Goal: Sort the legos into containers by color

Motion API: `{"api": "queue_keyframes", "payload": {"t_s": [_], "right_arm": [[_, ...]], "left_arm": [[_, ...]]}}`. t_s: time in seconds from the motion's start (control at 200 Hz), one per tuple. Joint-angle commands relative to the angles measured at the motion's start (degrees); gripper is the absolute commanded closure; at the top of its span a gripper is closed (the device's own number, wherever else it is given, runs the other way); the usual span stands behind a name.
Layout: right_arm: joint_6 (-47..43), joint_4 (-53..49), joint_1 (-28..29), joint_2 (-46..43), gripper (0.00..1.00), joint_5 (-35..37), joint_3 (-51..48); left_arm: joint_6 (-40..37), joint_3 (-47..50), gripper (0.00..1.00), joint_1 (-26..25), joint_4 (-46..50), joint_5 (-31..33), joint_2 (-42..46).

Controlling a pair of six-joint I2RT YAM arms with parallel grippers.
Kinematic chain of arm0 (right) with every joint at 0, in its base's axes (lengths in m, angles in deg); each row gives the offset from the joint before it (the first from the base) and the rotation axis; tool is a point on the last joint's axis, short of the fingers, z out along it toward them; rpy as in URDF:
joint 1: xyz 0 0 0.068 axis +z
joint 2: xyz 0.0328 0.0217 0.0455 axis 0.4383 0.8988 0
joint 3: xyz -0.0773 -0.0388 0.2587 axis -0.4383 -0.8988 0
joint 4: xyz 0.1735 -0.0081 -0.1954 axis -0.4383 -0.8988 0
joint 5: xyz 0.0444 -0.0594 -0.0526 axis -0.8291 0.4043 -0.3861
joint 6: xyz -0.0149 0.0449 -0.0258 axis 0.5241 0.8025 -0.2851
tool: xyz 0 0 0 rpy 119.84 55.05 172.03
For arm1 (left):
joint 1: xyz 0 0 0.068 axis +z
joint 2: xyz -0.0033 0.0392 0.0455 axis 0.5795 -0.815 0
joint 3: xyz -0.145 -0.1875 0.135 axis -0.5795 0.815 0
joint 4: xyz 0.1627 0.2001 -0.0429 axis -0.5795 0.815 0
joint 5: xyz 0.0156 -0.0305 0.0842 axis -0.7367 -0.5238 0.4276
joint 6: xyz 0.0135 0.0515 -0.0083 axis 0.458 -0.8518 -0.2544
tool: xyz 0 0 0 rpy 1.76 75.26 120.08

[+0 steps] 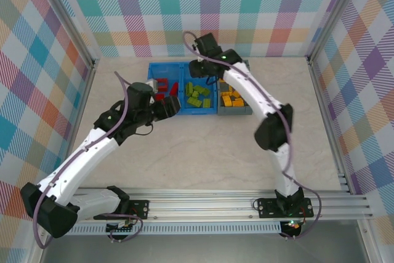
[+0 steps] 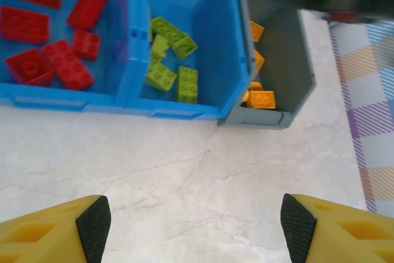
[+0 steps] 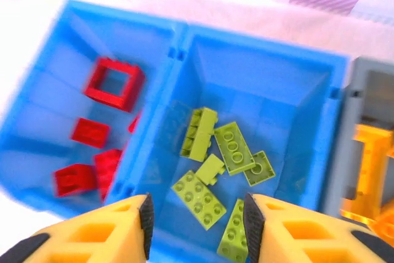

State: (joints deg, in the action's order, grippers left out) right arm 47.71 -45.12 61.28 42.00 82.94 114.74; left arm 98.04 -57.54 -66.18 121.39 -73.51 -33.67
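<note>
The pale marbled table (image 1: pixel 203 152), fenced by plaid walls (image 1: pixel 49 60), carries two containers at its far middle. The blue bin (image 2: pixel 123 103) has two compartments, and the smaller grey bin (image 2: pixel 289 72) sits against its right side. The right arm (image 1: pixel 255 100) reaches far over the grey bin. The left arm (image 1: pixel 92 146) slants in from the near left, so the two wrists end up near each other by the blue bin. The left gripper (image 2: pixel 197 226) hovers over bare table just near of the bins, its fingers spread wide with nothing between them. The right gripper (image 3: pixel 197 220) hangs above the far part of the green compartment, its fingers parted partway and empty. The red legos (image 2: pixel 68 63) lie in the left compartment, the green legos (image 3: pixel 234 146) in the right one and the yellow-orange legos (image 2: pixel 261 98) in the grey bin, so the sort looks nearly or fully done. The main risk is a careless move: a low right finger could catch the blue rim or the divider and drag the bin. A forward push from the left arm could shove the blue bin into the grey one and spill bricks. The arms could also clip each other. The bin walls and each arm stand in the other's way.
</note>
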Motion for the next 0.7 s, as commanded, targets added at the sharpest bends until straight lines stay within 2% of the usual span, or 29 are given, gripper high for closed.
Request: {"api": "queue_keyframes", "payload": {"t_s": [0.0,0.045,0.07,0.09,0.145,0.15,0.16,0.175,0.26,0.345,0.44,0.475,0.555,0.625,0.7], "right_arm": [[0.6,8.3,-0.3,-16.4,0.53,4.1,-15.0],[0.8,10.1,-0.5,-22.6,0.48,5.6,-22.3],[1.1,10.8,-0.6,-26.2,0.43,6.5,-26.0],[1.4,11.4,-0.8,-28.9,0.38,7.2,-29.2],[2.3,12.3,-1.7,-36.2,0.18,9.4,-37.5],[2.4,12.3,-1.8,-36.9,0.16,9.6,-38.2],[2.6,12.3,-1.9,-38.2,0.04,10.2,-39.6],[2.9,12.3,-2.3,-40.0,0.0,10.9,-41.6],[4.7,11.7,-4.1,-49.8,0.0,15.0,-52.5],[6.3,12.9,-4.2,-59.0,0.0,22.3,-62.9],[12.8,12.9,-4.9,-67.3,0.0,34.3,-73.2],[14.0,13.1,-6.3,-69.1,0.0,36.4,-76.0],[9.4,20.3,-10.6,-72.4,0.0,34.7,-83.9],[0.6,33.3,-13.9,-74.9,0.0,27.5,-94.0],[-4.8,45.9,-16.4,-75.3,0.0,22.5,-102.2]], "left_arm": [[1.0,2.7,0.21,3.1,6.8,2.5,3.4],[1.3,3.8,0.15,5.3,7.9,2.3,4.7],[1.2,4.5,0.02,6.7,8.3,1.7,5.3],[1.1,4.9,0.0,7.8,8.5,1.2,5.7],[-0.2,6.3,0.0,10.0,8.6,0.8,7.5],[-0.3,6.4,0.0,10.2,8.6,0.8,7.6],[-0.8,6.7,0.0,10.4,8.5,1.0,8.0],[-1.4,7.1,0.0,10.6,8.4,1.5,8.6],[-5.5,9.0,0.0,10.6,8.3,6.1,12.4],[-9.7,11.0,0.0,10.6,8.2,12.0,15.2],[-6.8,12.6,0.0,10.6,10.2,28.9,15.3],[-6.0,13.8,0.0,10.6,9.7,34.4,14.9],[-13.6,19.8,0.0,10.6,1.1,37.0,14.9],[-20.3,26.7,0.0,10.8,-8.5,38.8,14.5],[-20.9,31.7,0.0,12.2,-15.0,41.6,12.2]]}}
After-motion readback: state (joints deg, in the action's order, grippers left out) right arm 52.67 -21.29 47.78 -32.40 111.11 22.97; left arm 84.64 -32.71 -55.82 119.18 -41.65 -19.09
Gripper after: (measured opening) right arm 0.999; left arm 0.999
